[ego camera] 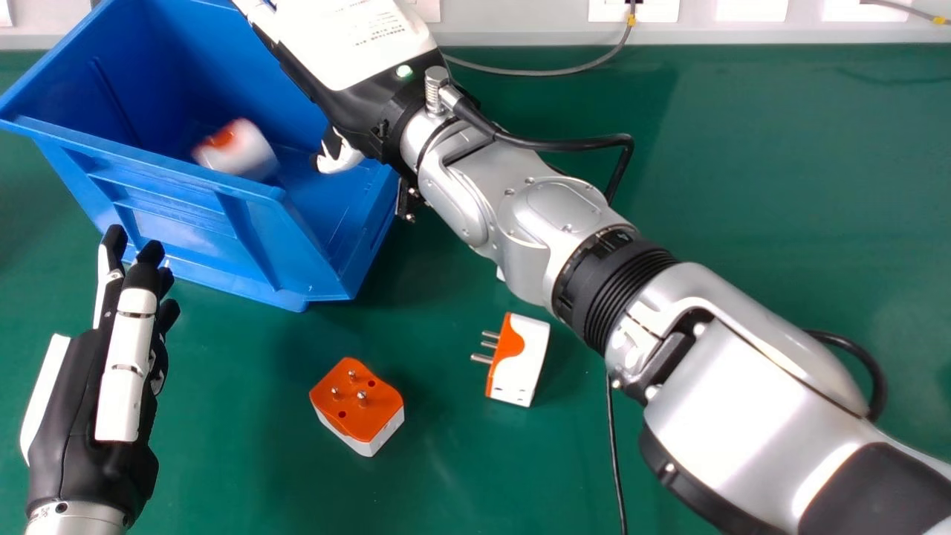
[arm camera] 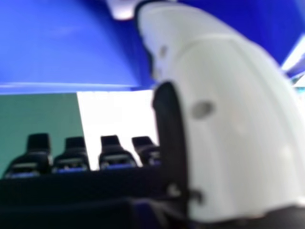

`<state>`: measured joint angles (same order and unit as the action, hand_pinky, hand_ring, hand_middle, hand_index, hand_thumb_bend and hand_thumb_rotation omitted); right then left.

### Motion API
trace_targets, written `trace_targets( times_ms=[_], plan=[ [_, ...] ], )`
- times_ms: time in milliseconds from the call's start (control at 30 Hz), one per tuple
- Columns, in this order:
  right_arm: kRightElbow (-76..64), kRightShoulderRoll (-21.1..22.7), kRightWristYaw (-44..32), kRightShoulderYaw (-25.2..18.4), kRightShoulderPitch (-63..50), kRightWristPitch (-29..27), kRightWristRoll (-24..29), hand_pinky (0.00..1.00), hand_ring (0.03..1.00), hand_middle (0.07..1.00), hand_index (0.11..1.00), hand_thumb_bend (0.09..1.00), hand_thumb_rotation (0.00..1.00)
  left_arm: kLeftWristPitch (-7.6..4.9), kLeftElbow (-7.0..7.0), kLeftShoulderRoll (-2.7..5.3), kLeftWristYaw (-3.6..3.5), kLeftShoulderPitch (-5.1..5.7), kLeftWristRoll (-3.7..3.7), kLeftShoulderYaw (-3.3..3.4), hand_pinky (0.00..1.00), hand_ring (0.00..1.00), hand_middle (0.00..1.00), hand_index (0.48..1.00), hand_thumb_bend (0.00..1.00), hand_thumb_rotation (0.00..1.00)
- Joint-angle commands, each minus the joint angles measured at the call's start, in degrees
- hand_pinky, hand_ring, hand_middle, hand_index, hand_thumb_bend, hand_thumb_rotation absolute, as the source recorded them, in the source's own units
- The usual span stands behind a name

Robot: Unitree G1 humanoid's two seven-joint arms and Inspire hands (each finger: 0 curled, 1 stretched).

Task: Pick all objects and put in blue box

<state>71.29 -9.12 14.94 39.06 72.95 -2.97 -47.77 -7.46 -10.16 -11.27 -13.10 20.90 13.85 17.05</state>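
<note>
One white-and-orange adapter (ego camera: 236, 150), within the blue box (ego camera: 160, 167), blurred in outline and apart from the right hand (ego camera: 356, 52); probably just let go. Risk: a bounce off the wall, or a roll out over the box's lower side, should it land hard.

One right hand, over the box; fingers (arm camera: 112, 155) straight and spread wide, thumb well apart from them, nothing gripped. Risk: the thumb catching the rim and dragging the box, if the hand withdraws too low.

One upright adapter (ego camera: 356, 405), on the green table (ego camera: 780, 186), pins upward. Risk: the prongs meeting the palm and spoiling the grip, from a straight-down approach.

One sideways adapter (ego camera: 518, 360), to the right of the other, pins toward the box. Risk: spinning away or tipping if touched on one side alone, its bent body giving an uneven hold.

One white edge (ego camera: 501, 274) beside the forearm, mostly hidden, kind uncertain. Risk: being overlooked, or swept by the returning arm.

One loose cable (ego camera: 614, 453) under the arm. Risk: a snag during a wide swing.

One left hand (ego camera: 82, 423), idle near the box, fingers extended and empty.
</note>
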Motion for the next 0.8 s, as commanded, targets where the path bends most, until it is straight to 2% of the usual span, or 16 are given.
trace_targets(
  times_ms=[0,67,133,267,500,567,667,767],
  plan=[
    [-1.0,-0.2,1.1,0.1,0.8,0.2,0.0,0.95,0.994,0.995,0.995,0.309,0.00,-0.76,0.06,0.05,-0.14,-0.57,0.05,0.08,1.00,1.00,1.00,1.000,0.46,0.98],
    [-1.2,-0.1,1.2,0.0,0.8,0.2,0.1,0.95,0.997,0.997,0.997,0.311,0.00,-0.49,-0.54,0.16,-0.03,-0.44,0.06,-0.04,1.00,1.00,1.00,1.000,0.46,0.97],
    [-1.5,0.1,1.0,-0.2,0.8,0.2,0.2,0.95,0.999,0.999,0.999,0.308,0.00,-0.53,-0.54,0.21,0.02,-0.42,-0.03,-0.08,1.00,1.00,1.00,1.000,0.46,0.97],
    [-2.5,0.8,1.2,-0.7,0.6,0.1,0.7,0.95,1.000,1.000,1.000,0.293,0.00,-1.36,0.76,0.00,-0.39,-0.85,-0.06,0.11,1.00,1.00,1.00,1.000,0.45,0.97],
    [-10.1,3.9,1.3,-3.5,-2.5,-1.2,2.6,0.95,1.000,1.000,1.000,0.250,0.00,-0.96,0.57,0.00,-0.46,-1.18,-0.25,0.14,1.00,1.00,1.00,1.000,0.44,0.97],
    [-13.7,5.0,1.1,-4.0,-4.3,-1.2,2.9,0.95,1.000,1.000,1.000,0.251,0.00,-1.22,1.60,-0.21,-0.69,-1.57,-0.13,0.42,1.00,1.00,1.00,1.000,0.44,0.97],
    [-22.9,7.4,-1.0,-5.0,-8.7,0.4,3.2,0.94,1.000,1.000,1.000,0.263,0.00,-1.09,1.60,-0.38,-0.71,-1.68,-0.17,0.58,1.00,1.00,1.00,1.000,0.45,0.97],
    [-35.5,10.1,-4.2,-6.5,-14.7,3.6,2.9,0.94,1.000,1.000,1.000,0.443,0.00,-0.74,1.00,-0.46,-0.54,-1.58,-0.31,0.57,1.00,1.00,1.00,1.000,0.44,0.97]
  ],
)
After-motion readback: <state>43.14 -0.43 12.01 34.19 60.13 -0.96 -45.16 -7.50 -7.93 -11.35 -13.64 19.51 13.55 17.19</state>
